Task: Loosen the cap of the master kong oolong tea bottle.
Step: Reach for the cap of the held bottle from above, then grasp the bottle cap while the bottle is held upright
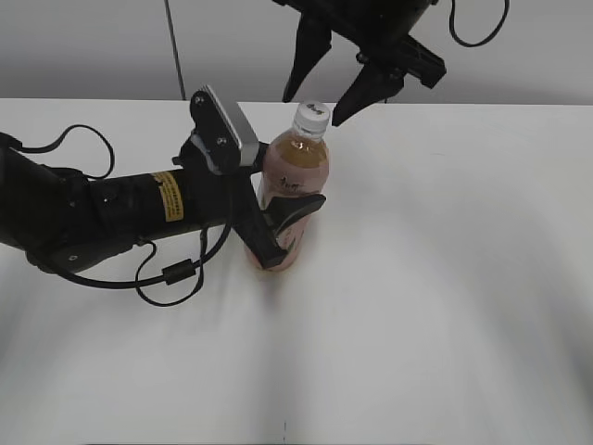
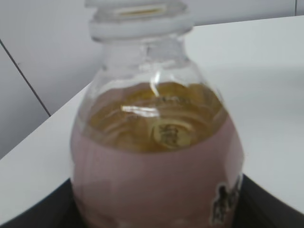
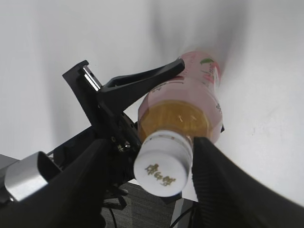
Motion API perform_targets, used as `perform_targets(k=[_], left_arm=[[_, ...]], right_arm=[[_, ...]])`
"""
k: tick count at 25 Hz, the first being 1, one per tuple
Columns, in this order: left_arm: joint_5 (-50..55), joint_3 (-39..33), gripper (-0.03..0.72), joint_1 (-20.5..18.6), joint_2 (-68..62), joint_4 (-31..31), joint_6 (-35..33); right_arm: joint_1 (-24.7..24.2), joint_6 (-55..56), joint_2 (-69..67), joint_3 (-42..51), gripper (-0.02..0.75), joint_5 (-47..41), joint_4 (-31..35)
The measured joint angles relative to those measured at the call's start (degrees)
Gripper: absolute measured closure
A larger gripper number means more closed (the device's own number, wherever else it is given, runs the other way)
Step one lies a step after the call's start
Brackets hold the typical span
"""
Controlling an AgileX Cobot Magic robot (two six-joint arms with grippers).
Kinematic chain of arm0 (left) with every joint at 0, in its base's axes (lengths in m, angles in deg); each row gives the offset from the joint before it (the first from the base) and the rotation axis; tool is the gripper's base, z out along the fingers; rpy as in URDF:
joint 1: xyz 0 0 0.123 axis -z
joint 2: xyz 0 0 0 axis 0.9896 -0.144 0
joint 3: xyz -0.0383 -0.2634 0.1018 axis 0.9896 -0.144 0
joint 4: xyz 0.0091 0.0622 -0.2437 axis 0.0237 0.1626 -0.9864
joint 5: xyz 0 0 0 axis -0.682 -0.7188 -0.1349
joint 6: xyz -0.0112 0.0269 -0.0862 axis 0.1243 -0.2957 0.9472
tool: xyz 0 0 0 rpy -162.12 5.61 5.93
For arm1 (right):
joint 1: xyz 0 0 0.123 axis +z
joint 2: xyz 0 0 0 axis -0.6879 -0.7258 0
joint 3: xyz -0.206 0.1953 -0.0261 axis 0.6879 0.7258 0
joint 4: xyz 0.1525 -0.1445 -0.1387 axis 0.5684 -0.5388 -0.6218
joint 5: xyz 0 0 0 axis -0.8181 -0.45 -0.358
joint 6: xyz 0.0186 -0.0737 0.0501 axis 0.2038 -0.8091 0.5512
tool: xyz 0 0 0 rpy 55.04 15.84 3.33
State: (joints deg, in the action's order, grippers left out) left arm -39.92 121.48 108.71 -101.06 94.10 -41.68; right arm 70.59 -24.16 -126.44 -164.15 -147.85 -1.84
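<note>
The master kong oolong tea bottle [image 1: 293,190] is seen held at a tilt, its long axis leaning to the right and the cap [image 1: 312,115] pointing up. The bottle body is clamped at label height by the left end effector [image 1: 278,227], which comes in from the left side. The right end effector [image 1: 320,107] is closing just above, with one finger on each side of the cap, not touching it.
</note>
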Motion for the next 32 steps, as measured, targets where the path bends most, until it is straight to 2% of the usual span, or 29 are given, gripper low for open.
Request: perform_targets(k=[10, 16, 21, 26, 32], left_arm=[[0.0, 0.0, 0.257, 0.0, 0.0, -0.1, 0.0], [0.1, 0.0, 0.257, 0.0, 0.0, -0.1, -0.1], [0.1, 0.0, 0.257, 0.0, 0.0, -0.1, -0.1], [0.1, 0.0, 0.257, 0.0, 0.0, -0.1, -0.2], [-0.1, 0.0, 0.257, 0.0, 0.0, 0.0, -0.2]], right_arm=[[0.0, 0.0, -0.1, 2.3, 0.324, 0.0, -0.1], [0.1, -0.7, -0.1, 2.3, 0.447, 0.1, -0.1], [0.1, -3.3, -0.1, 2.3, 0.447, 0.1, -0.1], [0.1, -11.0, -0.1, 2.3, 0.447, 0.1, -0.1], [0.1, -29.3, 0.0, 2.3, 0.447, 0.1, -1.5]])
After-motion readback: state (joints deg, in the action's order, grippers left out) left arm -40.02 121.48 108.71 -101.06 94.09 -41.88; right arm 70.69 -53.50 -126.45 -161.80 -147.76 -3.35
